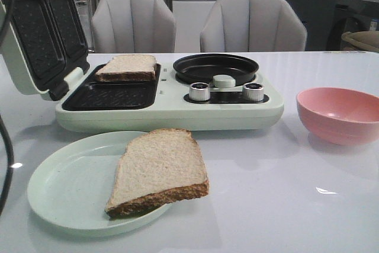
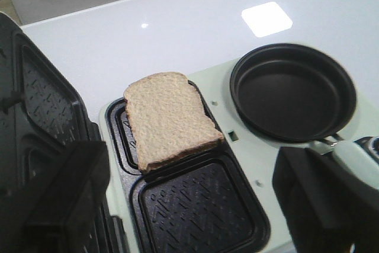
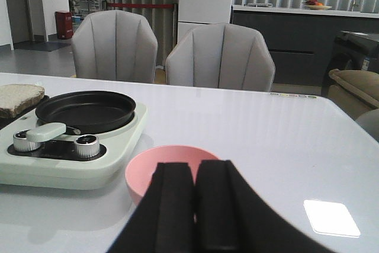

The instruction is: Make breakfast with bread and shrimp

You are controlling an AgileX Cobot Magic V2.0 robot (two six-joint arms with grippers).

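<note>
Nearest the front camera, one bread slice [image 1: 159, 170] rests on a pale green plate [image 1: 62, 185], overhanging its rim, apparently staged for pickup. Another slice [image 2: 169, 118] lies in the sandwich maker's [image 1: 177, 114] rear tray, under the left gripper [image 2: 195, 205], fingers apart. Right gripper [image 3: 195, 205] hangs closed before the pink bowl [image 3: 160, 164]. No shrimp or legible writing shows.

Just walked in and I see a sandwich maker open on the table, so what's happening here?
A two-armed robot is making breakfast. One bread slice already lies in the far well of the open sandwich maker; a second slice waits on the pale green plate. The left gripper hovers open above the sandwich maker, holding nothing. The right gripper is shut and empty, near the pink bowl. The black pan is empty, and no shrimp is visible.
</note>
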